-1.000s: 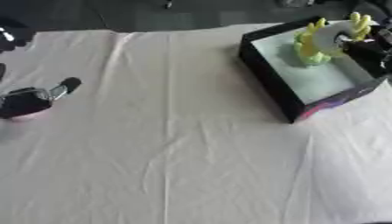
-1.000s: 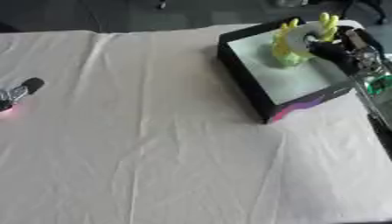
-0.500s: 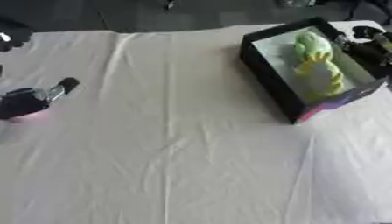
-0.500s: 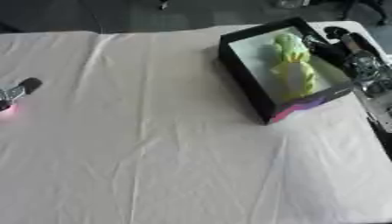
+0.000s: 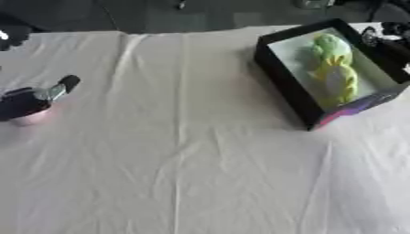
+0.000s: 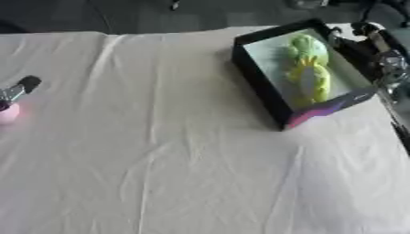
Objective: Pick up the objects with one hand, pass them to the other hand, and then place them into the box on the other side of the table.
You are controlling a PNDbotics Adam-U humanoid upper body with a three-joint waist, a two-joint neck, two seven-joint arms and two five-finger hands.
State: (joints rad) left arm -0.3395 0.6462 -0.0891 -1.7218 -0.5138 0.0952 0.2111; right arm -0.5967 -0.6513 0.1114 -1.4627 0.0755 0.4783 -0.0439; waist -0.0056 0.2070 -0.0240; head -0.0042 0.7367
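The yellow-green toy (image 6: 308, 68) lies flat inside the black box (image 6: 258, 77) at the table's (image 5: 184, 173) right far corner, stretched along the box's pale floor w/ its greener end toward the far wall. It touches no hand, so as things lie this object looks delivered: it sits in the box on the right side, which is where the task wants it.

The right hand (image 6: 370, 39) shows only as dark fingers and arm parts just beside the box's far-right wall, above the rim and apart from the toy. Whether its fingers are straight or curled can't be told; it has nothing visibly in hold. Its spot next to the box fits a hand that did the drop-in, but that is a judgement only.

The left hand (image 5: 24, 103) sits at the table's left edge, well apart from box and toy, w/ the whole white cloth (image 5: 192, 137) between them. Its dark fingers seem wrapped over a pink rounded object (image 5: 32, 118), w/ a dark-tipped, silvery part (image 5: 62, 87) sticking up toward the table's middle; whether that part belongs to the hand or the object isn't clear. Judging by the task, the pink thing is prob. the next item to pick up on the left and pass across, which would explain the left hand being placed over it rather than idle.
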